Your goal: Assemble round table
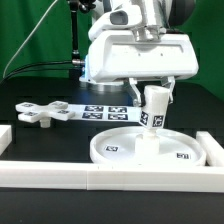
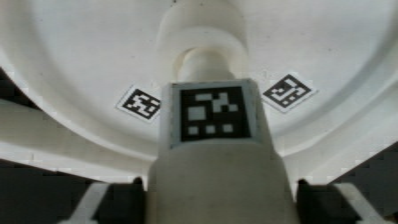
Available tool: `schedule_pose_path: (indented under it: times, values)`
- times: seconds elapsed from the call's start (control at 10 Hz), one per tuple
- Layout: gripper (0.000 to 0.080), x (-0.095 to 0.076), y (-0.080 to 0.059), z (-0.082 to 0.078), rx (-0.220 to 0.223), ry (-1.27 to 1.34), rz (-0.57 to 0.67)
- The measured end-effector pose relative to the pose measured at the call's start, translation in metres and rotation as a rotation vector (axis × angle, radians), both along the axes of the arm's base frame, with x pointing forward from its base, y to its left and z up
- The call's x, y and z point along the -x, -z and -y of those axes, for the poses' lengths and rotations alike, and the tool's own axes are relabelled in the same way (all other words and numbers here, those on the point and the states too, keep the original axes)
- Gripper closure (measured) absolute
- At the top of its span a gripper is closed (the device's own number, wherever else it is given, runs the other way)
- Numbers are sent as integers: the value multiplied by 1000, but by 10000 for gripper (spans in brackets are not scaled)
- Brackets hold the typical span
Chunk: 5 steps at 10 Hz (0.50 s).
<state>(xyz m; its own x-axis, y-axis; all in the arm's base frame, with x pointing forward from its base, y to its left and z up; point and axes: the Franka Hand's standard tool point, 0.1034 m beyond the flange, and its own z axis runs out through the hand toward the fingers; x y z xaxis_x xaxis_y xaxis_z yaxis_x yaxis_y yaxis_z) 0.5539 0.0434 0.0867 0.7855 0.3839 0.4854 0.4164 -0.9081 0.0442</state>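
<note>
Leg in pincer, inside disc rim

White rimmed disc lies flat on the table, tags facing up. The tagged white leg stands near-upright at its centre. The cross stands well apart, toward the exterior view's left.

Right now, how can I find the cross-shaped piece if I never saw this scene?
Start at the large round disc by the front rail, then go to the exterior view's left, past the marker board. The cross-shaped piece stands on its short stem on the black table there; only it has rounded arms.
</note>
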Motion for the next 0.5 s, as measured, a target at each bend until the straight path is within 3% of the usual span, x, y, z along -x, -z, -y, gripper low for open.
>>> schedule_pose_path:
  times: [0.5]
  values:
    - [390,5,11,3,-6,5,-20]
